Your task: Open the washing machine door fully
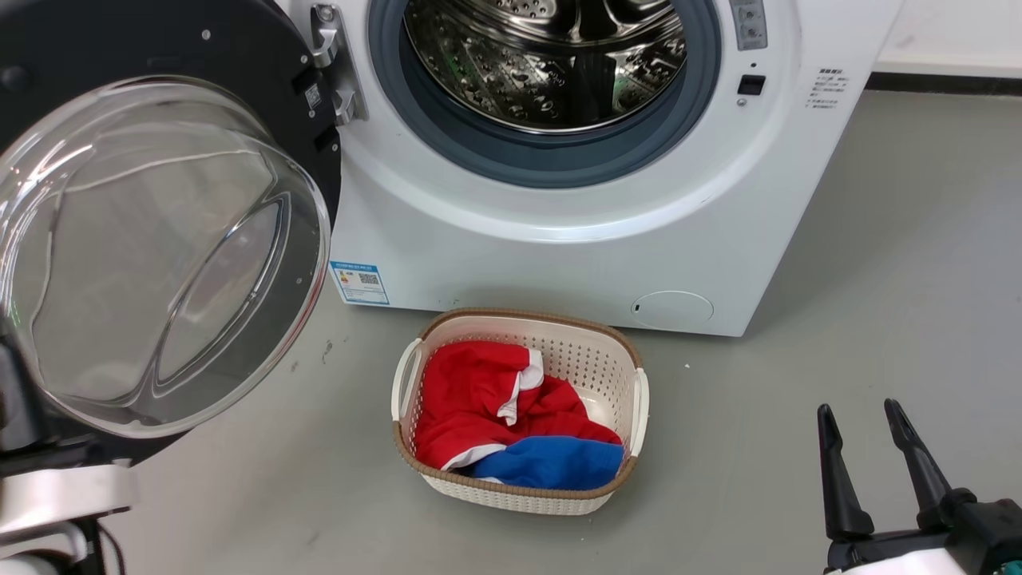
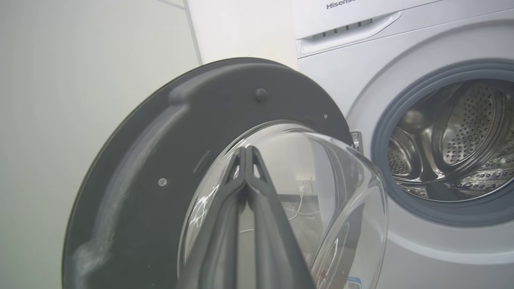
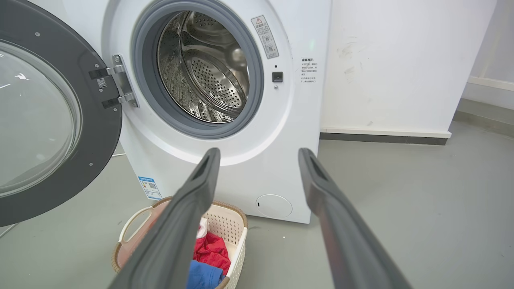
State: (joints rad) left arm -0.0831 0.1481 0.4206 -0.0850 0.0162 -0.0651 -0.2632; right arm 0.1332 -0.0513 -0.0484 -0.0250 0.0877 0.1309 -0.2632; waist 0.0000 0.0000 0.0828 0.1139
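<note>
Grey floor, washing machine w/ "Hisens" logo, door open, L hand pressed together, R hand spread

Long, tapered dark fingers; black wrist housing; pale forearm.

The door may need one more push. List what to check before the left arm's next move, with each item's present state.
1. Opening: washing machine door stands clear of the drum opening: ok.
2. Swing: door at its full swing: cannot tell.
3. Pushing arm: left gripper shut, pointing at the glass bowl: ok; touching it: cannot tell.
4. Idle arm: right gripper open, low, apart from the door: ok.
5. Floor: laundry basket before the washing machine, apart from the door: ok.
6. Gap between the door and the wall beyond it: cannot tell.
</note>
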